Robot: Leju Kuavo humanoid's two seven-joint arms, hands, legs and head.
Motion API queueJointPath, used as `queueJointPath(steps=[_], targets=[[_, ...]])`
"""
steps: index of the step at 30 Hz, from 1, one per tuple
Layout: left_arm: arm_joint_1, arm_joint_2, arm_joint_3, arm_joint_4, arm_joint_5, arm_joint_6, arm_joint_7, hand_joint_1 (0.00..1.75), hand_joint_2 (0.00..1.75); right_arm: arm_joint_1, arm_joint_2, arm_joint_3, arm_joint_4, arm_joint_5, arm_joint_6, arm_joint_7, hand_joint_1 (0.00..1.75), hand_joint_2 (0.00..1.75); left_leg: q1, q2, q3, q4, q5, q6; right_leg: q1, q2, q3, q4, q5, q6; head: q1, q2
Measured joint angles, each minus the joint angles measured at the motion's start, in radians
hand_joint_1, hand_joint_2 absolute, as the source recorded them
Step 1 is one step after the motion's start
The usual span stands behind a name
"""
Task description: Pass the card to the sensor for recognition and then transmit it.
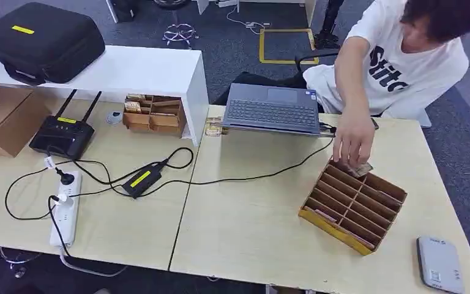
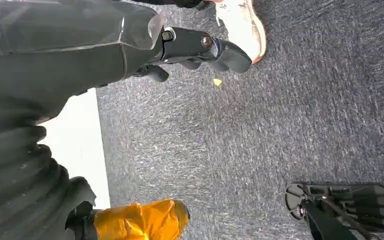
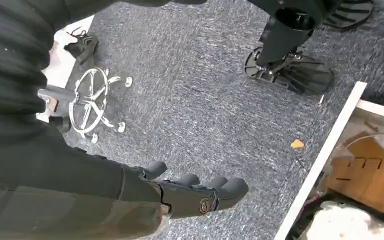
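Cards (image 1: 360, 169) sit at the far corner of the slotted wooden box (image 1: 354, 205) on the surface (image 1: 251, 220), under a person's hand (image 1: 354, 142). From the head view we also see the grey sensor (image 1: 440, 264) near the surface's right front corner. Wrist views give us carpet: our left hand (image 2: 200, 50) and right hand (image 3: 200, 192) hang beside it, fingers extended, holding nothing.

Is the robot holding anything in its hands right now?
No. The left hand and right hand both hang over the carpet with nothing in them.
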Motion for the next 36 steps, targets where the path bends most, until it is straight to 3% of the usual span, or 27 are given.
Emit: queueJointPath(steps=[36], targets=[[0.000,0.000,0.000,0.000,0.000,0.000,0.000,0.00,1.75,0.000,0.000,0.000,0.000,0.000,0.000,0.000,0.00,1.75,0.000,0.000,0.000,0.000,0.000,0.000,0.000,0.000,0.000,0.000,0.000,0.000,0.000,0.000]])
